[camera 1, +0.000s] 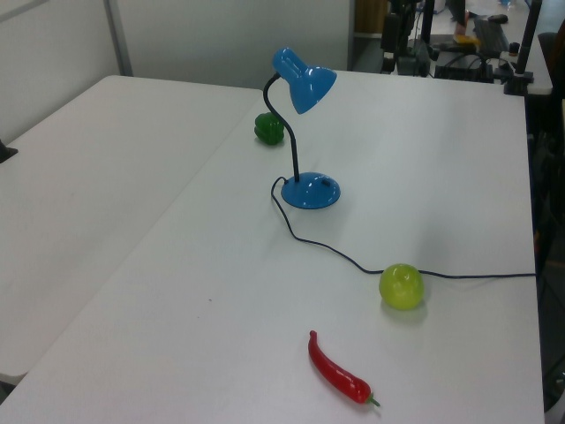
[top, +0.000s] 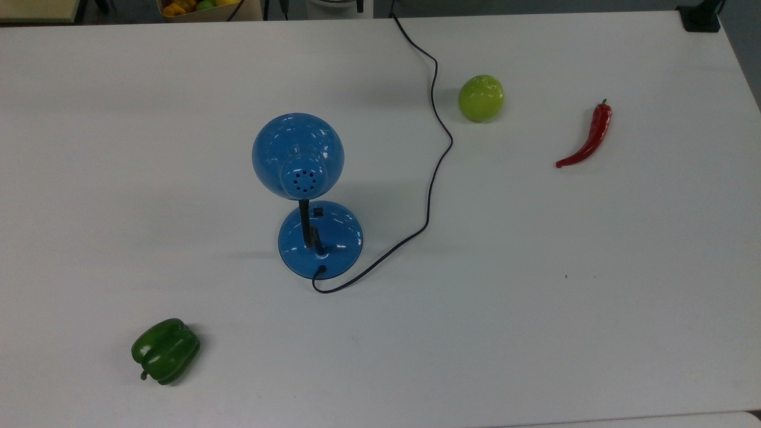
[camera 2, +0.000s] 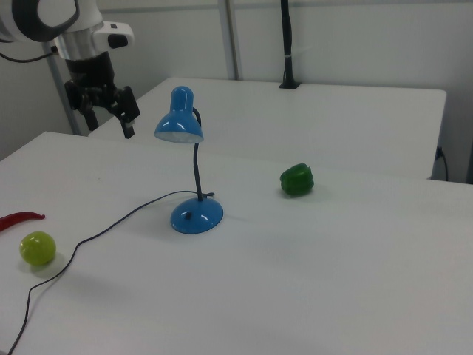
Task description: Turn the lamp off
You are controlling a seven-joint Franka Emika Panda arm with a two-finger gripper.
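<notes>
The lamp [top: 297,156] is glossy blue and stands mid-table, its dome shade over the round base [top: 321,241]. A small black switch [top: 318,211] sits on the base's far side in the top view. Its thin black cord [top: 439,154] snakes off to the table's far edge. The lamp [camera 2: 179,122] has a pale shade underside in the right view, and I cannot tell whether it is lit. My gripper [camera 2: 109,120] hangs open and empty above the table's edge at the right view's left, well apart from the shade. The lamp [camera 1: 305,81] also stands mid-table in the left view.
On the white table [top: 535,297] lie a green apple [top: 480,98], a red chili [top: 588,137] and a green bell pepper [top: 165,351]. A box of fruit [top: 190,7] sits beyond the far edge. A black clamp [top: 701,18] grips the far right corner.
</notes>
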